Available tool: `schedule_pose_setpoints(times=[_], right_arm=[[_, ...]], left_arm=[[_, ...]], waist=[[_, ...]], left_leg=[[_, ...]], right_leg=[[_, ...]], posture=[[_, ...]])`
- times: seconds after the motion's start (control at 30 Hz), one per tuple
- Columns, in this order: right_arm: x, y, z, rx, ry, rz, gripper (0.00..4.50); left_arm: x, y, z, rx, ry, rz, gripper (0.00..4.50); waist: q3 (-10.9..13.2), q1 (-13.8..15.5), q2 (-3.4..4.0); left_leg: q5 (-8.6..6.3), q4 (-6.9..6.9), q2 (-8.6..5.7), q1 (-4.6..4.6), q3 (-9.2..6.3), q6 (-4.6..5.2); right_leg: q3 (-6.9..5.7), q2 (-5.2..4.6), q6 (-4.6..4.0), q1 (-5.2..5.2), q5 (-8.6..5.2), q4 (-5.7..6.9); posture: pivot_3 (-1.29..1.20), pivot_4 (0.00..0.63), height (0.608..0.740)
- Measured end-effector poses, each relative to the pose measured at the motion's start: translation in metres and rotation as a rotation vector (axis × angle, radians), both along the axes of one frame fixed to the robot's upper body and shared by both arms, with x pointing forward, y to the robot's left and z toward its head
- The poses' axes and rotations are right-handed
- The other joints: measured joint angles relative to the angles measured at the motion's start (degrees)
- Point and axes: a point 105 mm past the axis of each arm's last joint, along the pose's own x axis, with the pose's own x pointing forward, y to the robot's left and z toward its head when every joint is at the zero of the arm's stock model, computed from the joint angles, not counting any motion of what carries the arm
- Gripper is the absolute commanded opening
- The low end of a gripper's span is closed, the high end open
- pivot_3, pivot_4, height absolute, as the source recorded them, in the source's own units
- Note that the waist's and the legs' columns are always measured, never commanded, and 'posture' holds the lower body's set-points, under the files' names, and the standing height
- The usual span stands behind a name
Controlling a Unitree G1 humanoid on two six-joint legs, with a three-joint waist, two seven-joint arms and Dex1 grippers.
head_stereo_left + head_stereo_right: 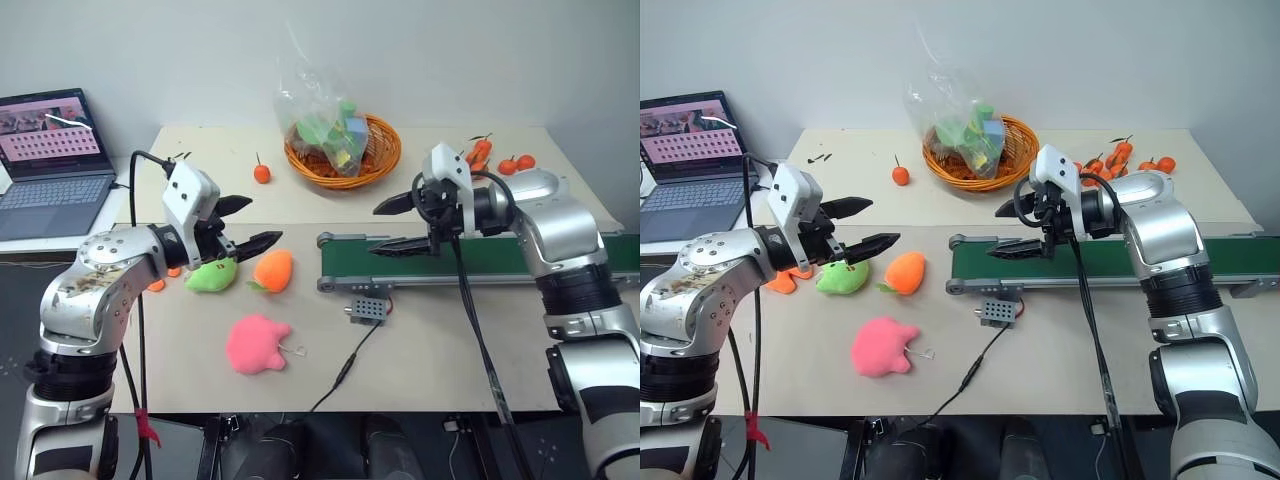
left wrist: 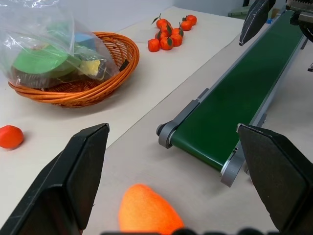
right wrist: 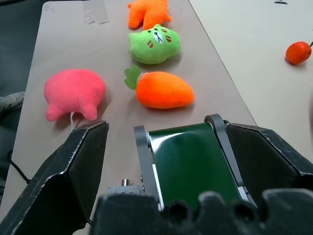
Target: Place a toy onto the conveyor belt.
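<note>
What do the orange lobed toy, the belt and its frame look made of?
Orange lobed toy: soft plush, matte fuzzy pile. Conveyor belt: smooth dark green sheet, probably rubber or PVC, faint sheen. Frame: grey metal by its look, painted or anodised.

A robotics lab test bench: a beige table against a bare wall carries a small conveyor belt with loose wiring, and an open laptop sits upper left of the frame.

orange toy mostly hidden behind left arm, conveyor belt cut off (far end)
</note>
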Motion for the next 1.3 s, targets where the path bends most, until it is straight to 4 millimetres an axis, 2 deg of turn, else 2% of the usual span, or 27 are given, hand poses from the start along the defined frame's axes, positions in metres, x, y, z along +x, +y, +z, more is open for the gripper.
schedule_pose_setpoints(times=[0.23,0.37,0.47,0.53,0.73,0.83,0.93,1.0,1.1,1.27,1.3], right_arm=[[-0.005,-0.003,0.000,-0.018,0.011,0.017,4.50],[-0.008,-0.004,-0.001,-0.030,0.027,0.033,4.50],[-0.008,-0.004,-0.002,-0.034,0.033,0.039,4.50],[-0.009,-0.003,-0.003,-0.037,0.035,0.041,4.50],[-0.008,0.001,-0.007,-0.037,0.048,0.051,4.50],[-0.008,0.003,-0.011,-0.043,0.059,0.063,4.50],[-0.007,0.004,-0.013,-0.044,0.066,0.067,4.50],[-0.007,0.004,-0.014,-0.049,0.066,0.065,4.50],[-0.006,0.003,-0.014,-0.058,0.063,0.062,4.50],[-0.005,0.003,-0.012,-0.060,0.057,0.062,4.50],[-0.005,0.002,-0.011,-0.063,0.056,0.058,4.50]], left_arm=[[0.000,0.003,-0.007,-0.014,0.020,0.017,4.46],[-0.004,0.027,-0.026,-0.128,0.101,0.127,4.46],[-0.009,0.049,-0.033,-0.208,0.133,0.215,4.46],[-0.008,0.068,-0.032,-0.251,0.123,0.301,4.46],[0.002,0.150,-0.038,-0.428,0.096,0.719,4.46],[0.002,0.191,-0.051,-0.545,0.150,0.943,4.46],[-0.002,0.218,-0.073,-0.660,0.233,1.101,4.46],[-0.005,0.226,-0.089,-0.742,0.300,1.160,4.46],[-0.006,0.228,-0.104,-0.804,0.365,1.188,4.46],[-0.004,0.231,-0.128,-1.019,0.463,1.182,4.46],[-0.004,0.230,-0.140,-1.055,0.511,1.187,4.46]], waist=[[0.0,0.0,0.00],[0.0,-0.3,0.00],[0.0,-0.1,0.00],[0.0,0.0,0.00],[0.0,0.2,0.00],[0.0,0.2,-0.02],[0.0,0.2,-0.03],[0.0,0.2,-0.04],[0.0,0.2,-0.07],[-0.1,0.1,-0.08],[-0.1,0.0,-0.09]], left_leg=[[-0.04,0.00,0.06,0.02,0.09,0.00],[-0.12,0.00,0.26,0.04,0.16,-0.10],[-0.12,0.00,0.32,0.04,0.16,-0.14],[-0.12,0.00,0.31,0.05,0.16,-0.16],[-0.13,0.01,0.31,0.09,0.17,-0.17],[-0.14,0.03,0.31,0.08,0.18,-0.19],[-0.15,0.04,0.31,0.08,0.18,-0.19],[-0.15,0.05,0.31,0.07,0.18,-0.19],[-0.15,0.07,0.31,0.06,0.18,-0.19],[-0.15,0.07,0.31,0.08,0.18,-0.20],[-0.16,0.07,0.31,0.07,0.19,-0.20]], right_leg=[[0.08,0.06,-0.01,-0.01,0.01,-0.02],[0.16,0.31,-0.10,-0.07,0.06,-0.03],[0.18,0.41,-0.16,-0.08,0.09,-0.03],[0.18,0.41,-0.19,-0.06,0.11,-0.04],[0.18,0.42,-0.21,-0.04,0.12,-0.04],[0.17,0.43,-0.20,-0.04,0.13,-0.05],[0.17,0.43,-0.20,-0.04,0.13,-0.06],[0.16,0.43,-0.20,-0.04,0.13,-0.05],[0.16,0.43,-0.19,-0.04,0.14,-0.04],[0.17,0.43,-0.19,-0.04,0.14,-0.03],[0.17,0.43,-0.19,-0.05,0.14,-0.02]], posture=[[0.00,0.150,0.740],[0.00,0.150,0.740],[0.00,0.150,0.740],[0.00,0.150,0.740],[0.00,0.150,0.740],[0.00,0.150,0.740],[0.00,0.150,0.740],[0.00,0.150,0.740],[0.00,0.150,0.740],[0.00,0.150,0.740],[0.00,0.150,0.740]])
